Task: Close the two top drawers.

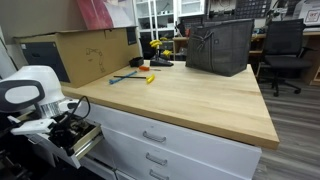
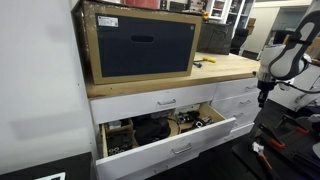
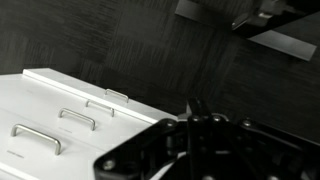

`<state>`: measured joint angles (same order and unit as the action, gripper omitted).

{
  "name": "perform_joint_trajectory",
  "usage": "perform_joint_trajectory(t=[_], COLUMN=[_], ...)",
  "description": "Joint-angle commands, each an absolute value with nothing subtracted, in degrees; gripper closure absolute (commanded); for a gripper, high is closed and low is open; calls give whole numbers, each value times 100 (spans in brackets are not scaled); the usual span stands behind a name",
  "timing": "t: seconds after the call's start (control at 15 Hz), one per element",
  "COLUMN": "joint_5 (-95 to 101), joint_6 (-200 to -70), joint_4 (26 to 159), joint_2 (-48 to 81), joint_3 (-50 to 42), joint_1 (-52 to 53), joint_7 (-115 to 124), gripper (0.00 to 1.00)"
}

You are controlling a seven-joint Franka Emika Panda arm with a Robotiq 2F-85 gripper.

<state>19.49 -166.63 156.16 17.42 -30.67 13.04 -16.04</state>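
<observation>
In an exterior view, the wooden benchtop [image 1: 190, 95] carries a cardboard box [image 1: 80, 50] at the rear and a dark bin [image 1: 218, 45]. A black office chair [image 1: 285, 45] stands on grey plank floor [image 1: 295, 130]. Lighting: even, indoor

The Panda arm [image 1: 28, 92] wears smooth, rounded white shells, with a dark grey ring set into one joint. In an exterior view the arm [image 2: 288, 50] shows black bands between white segments. The gripper [image 1: 74, 130] is matte black and blocky, with a black cable [image 1: 82, 102] just above it.
</observation>
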Motion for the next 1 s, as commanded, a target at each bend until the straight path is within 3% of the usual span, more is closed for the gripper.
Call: perform_joint_trajectory(t=[0.0, 0.07, 0.13, 0.4, 0.93], joint_5=[1822, 1894, 2053, 1560, 661], joint_6=[-15426, -15042, -14508, -13196, -11784], joint_4=[16146, 16147, 15874, 15797, 15620], joint_2=[305, -8, -235, -1182, -2684], joint_3=[-3306, -3339, -2503, -1450, -682], joint_1=[1726, 1799, 997, 278, -223], joint_7=[-1216, -986, -686, -248, -259], gripper=[100, 100, 100, 100, 100])
